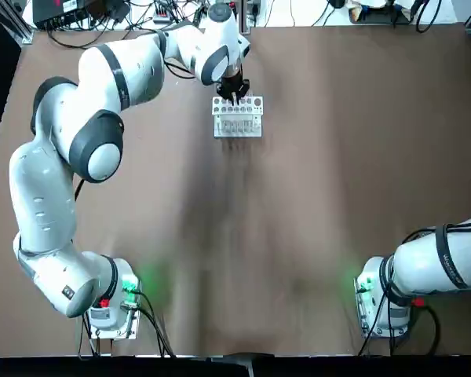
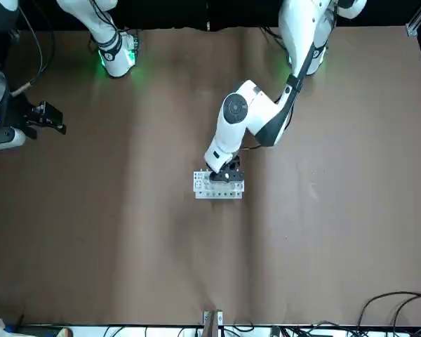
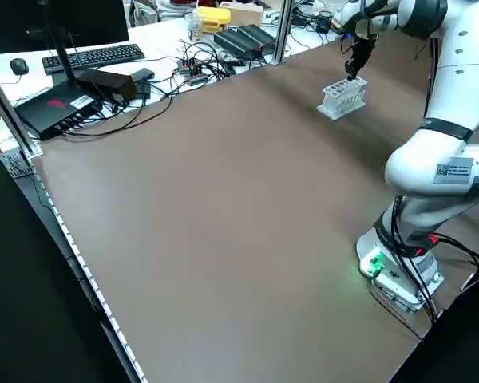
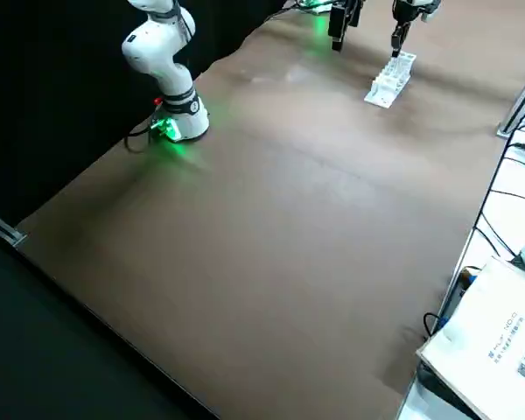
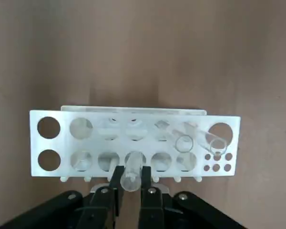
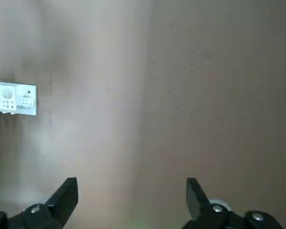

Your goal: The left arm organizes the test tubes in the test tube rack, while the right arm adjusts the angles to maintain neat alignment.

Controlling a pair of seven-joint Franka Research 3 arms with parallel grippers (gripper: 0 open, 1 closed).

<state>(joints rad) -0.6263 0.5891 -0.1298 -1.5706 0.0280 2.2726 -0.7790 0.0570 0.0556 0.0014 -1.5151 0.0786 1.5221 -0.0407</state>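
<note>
The white test tube rack point(image 1: 237, 118) stands at the far middle of the table. My left gripper point(image 1: 237, 96) hangs right over its nearer row. In the left wrist view that gripper point(image 5: 131, 177) is shut on a clear test tube point(image 5: 131, 172), held upright over a hole in the rack's point(image 5: 43, 143) nearer row. Two more test tubes point(image 5: 183, 142) lean in holes at one end. My right gripper point(image 6: 132, 191) is open and empty, hovering far off at the table's right side point(image 2: 45, 116), with the rack point(image 6: 13, 98) small in its view.
Brown table point(image 1: 314, 220) all around the rack. Cables, a keyboard point(image 3: 96, 56) and boxes lie beyond the far edge. The arm bases point(image 1: 114, 302) stand at the near corners. A white box point(image 4: 494, 350) sits past the table's edge.
</note>
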